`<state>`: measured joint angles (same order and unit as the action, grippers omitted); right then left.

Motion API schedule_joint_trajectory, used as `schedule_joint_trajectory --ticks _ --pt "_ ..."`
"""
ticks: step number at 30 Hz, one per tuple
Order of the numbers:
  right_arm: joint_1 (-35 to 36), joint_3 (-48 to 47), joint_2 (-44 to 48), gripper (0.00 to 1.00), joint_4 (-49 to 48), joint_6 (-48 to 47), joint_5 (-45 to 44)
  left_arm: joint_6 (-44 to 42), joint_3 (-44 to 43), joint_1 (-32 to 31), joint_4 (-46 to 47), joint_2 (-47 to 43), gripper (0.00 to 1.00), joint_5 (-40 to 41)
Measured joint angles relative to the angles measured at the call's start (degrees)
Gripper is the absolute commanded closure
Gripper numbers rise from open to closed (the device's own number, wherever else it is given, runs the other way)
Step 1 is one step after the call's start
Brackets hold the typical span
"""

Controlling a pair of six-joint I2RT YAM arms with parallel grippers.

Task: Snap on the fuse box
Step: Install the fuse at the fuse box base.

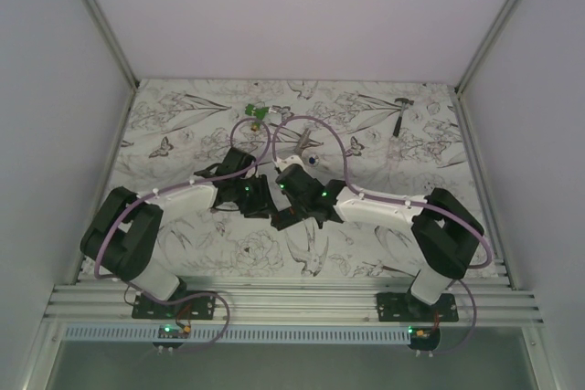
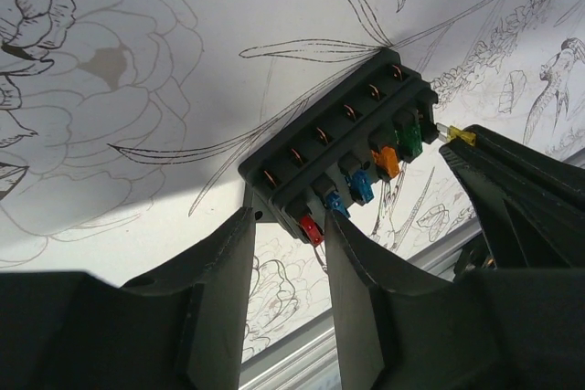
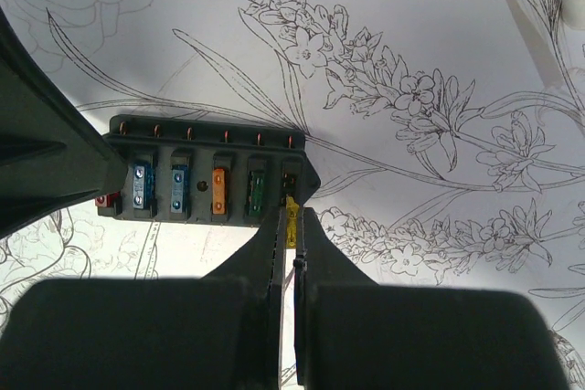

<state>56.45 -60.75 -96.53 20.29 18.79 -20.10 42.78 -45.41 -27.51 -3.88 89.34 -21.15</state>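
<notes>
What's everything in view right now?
fuse box: 1, black, table centre
seated fuses: 5, red, two blue, orange, green, in the fuse box
yellow fuse: 1, yellow, at the box's green-fuse end
green clip: 1, green, far side
grey metal tool: 1, grey, beyond the wrists
small hammer: 1, dark head, far right
table cover: 1, white floral print
left gripper: 1, black, clamped on the box's red-fuse end
right gripper: 1, black, shut on yellow fuse
</notes>
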Motion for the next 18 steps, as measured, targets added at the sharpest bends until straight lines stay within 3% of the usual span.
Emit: schedule_joint_trajectory --ticks 18 --pt "0.0 -0.2 -1.9 1.00 -1.1 -4.7 0.1 0.0 -0.4 0.1 -0.7 0.7 0.62 0.0"
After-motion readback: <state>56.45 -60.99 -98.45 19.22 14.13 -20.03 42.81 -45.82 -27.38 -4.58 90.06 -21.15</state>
